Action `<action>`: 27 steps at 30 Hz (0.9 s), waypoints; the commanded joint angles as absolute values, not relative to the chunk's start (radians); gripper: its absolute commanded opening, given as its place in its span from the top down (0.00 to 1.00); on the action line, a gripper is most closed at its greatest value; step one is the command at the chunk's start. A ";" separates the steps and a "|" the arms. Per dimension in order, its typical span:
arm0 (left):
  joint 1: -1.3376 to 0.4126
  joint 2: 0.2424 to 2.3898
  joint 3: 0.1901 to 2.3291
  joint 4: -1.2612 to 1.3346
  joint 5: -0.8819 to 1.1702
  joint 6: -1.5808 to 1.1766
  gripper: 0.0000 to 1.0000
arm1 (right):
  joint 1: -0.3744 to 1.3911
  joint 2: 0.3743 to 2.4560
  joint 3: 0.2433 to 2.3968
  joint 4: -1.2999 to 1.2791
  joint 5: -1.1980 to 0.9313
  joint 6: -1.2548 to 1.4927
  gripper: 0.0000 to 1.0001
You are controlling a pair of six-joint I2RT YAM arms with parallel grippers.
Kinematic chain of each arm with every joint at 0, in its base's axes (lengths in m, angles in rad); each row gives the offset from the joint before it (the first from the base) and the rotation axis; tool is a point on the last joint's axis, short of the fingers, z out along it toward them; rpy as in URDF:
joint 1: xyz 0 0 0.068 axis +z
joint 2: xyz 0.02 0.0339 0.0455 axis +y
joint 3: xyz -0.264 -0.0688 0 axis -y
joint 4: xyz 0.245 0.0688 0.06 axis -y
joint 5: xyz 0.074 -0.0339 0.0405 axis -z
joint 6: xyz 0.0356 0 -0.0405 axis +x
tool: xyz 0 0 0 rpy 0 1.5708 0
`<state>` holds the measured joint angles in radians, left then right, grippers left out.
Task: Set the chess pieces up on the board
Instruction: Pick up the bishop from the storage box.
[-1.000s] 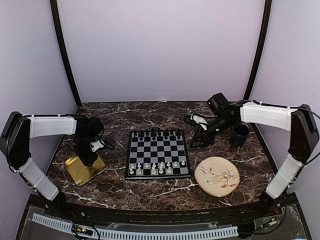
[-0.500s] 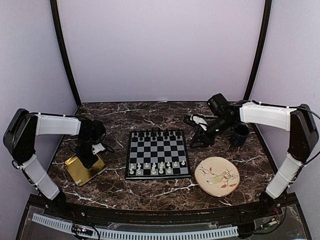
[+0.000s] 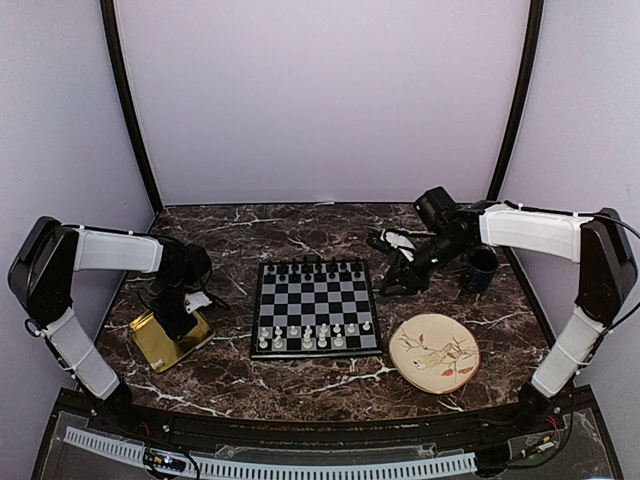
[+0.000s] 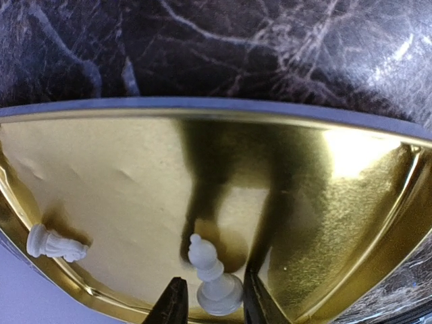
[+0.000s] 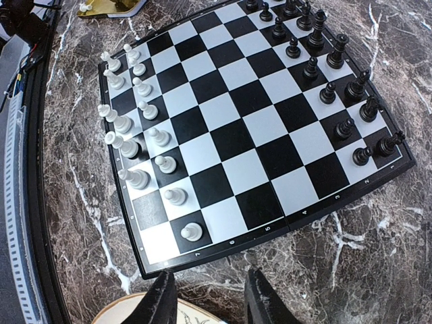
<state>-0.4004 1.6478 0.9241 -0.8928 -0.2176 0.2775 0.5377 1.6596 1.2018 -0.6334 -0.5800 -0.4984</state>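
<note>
Chequered black-and-grey board (image 3: 316,305) nearly set; two tiny white plastic chessmen (image 4: 217,287) lie in square gold tray (image 4: 135,169). Left gripper (image 4: 214,298) straddles upright one, grip unclear; right gripper (image 5: 209,297) part-open, empty.

Dark marble table (image 3: 300,385). Chessboard (image 3: 316,300) at centre, square to arms. White chessmen (image 3: 315,335) in two rows along near edge, too small to count. Black chessmen (image 3: 315,268) along far edge. Square gold tray (image 3: 150,348) left of board, apart from it. Left gripper (image 3: 178,325) pointing straight down into tray. Right gripper (image 3: 392,285) raised beside board's far right corner. Patterned plate (image 3: 434,352) just right of board's near corner. Dark cup (image 3: 481,268) behind right arm.
</note>
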 commanded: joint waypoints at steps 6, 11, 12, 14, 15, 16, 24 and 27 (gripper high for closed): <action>-0.402 1.682 0.941 -0.925 -0.210 0.269 0.70 | 0.536 1.667 1.200 -0.638 -0.581 -0.514 0.65; -0.401 1.733 0.998 -0.933 -0.178 0.246 0.72 | 0.536 1.668 1.198 -0.637 -0.575 -0.517 0.65; -0.401 1.747 1.008 -0.937 -0.168 0.242 0.73 | 0.537 1.668 1.198 -0.639 -0.574 -0.518 0.65; -0.401 1.770 1.019 -0.950 -0.166 0.236 0.74 | 0.537 1.668 1.198 -0.640 -0.573 -0.517 0.65; -0.401 1.776 1.021 -0.951 -0.167 0.235 0.74 | 0.537 1.668 1.197 -0.640 -0.573 -0.518 0.65; -0.402 1.781 1.024 -0.953 -0.167 0.235 0.75 | 0.537 1.667 1.197 -0.640 -0.572 -0.517 0.65; -0.402 1.744 1.056 -0.973 -0.167 0.224 0.85 | 0.537 1.677 1.203 -0.643 -0.574 -0.517 0.65; -0.401 1.681 1.069 -0.981 -0.139 0.227 0.88 | 0.537 1.682 1.208 -0.646 -0.577 -0.514 0.65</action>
<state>-0.4004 1.7607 1.0340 -0.9939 -0.1871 0.2382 0.5373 1.6646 1.2018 -0.6369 -0.5755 -0.5053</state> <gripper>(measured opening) 0.201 0.351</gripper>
